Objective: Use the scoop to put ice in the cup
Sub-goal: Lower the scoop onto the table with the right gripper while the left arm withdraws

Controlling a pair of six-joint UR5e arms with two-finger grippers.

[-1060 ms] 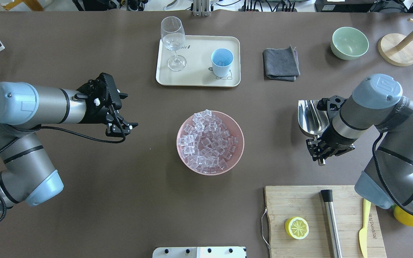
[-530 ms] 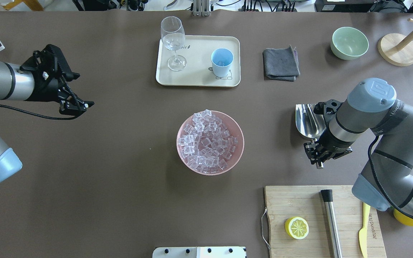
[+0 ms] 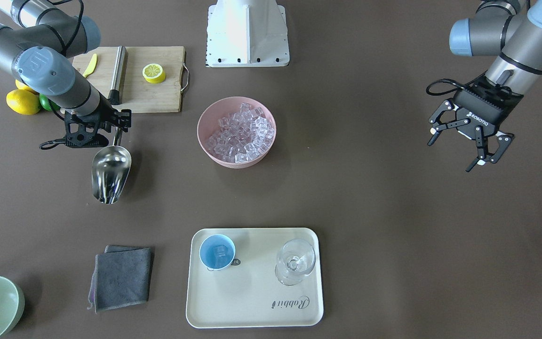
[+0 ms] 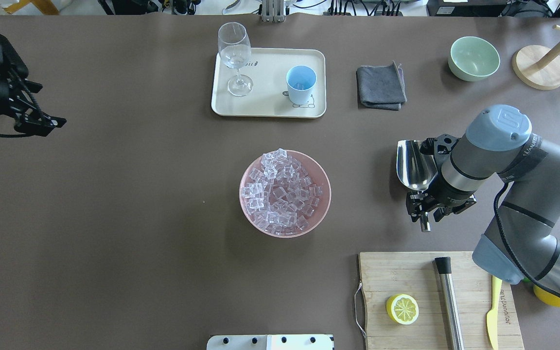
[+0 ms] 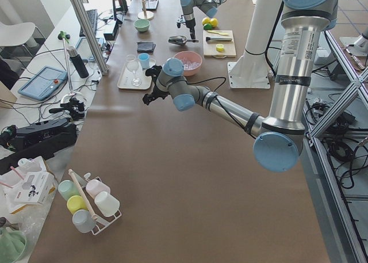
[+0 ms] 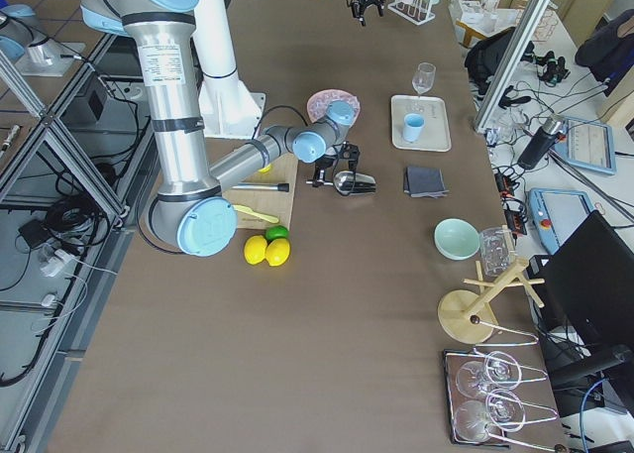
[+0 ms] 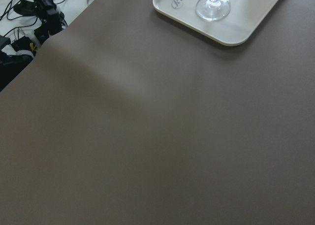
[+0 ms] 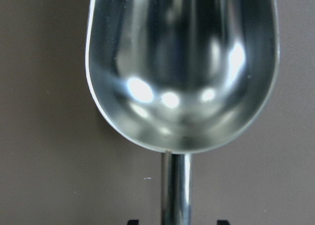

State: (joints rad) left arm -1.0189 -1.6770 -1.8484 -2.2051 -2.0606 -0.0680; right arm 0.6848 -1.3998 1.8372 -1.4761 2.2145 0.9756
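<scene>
The ice is a heap of clear cubes in a pink bowl at the table's middle, also in the front view. The light-blue cup stands on a cream tray; the front view shows a cube or so in the cup. My right gripper is opening around the handle of the steel scoop, right of the bowl. The scoop is empty. My left gripper is open and empty over bare table, at the overhead view's far left.
A wine glass stands on the tray's left end. A grey cloth and a green bowl lie back right. A cutting board with a lemon half, steel cylinder and yellow knife is front right.
My left arm has swung away from the bowl to the far left and back, gripper still open. My right gripper has shifted the scoop slightly left.
</scene>
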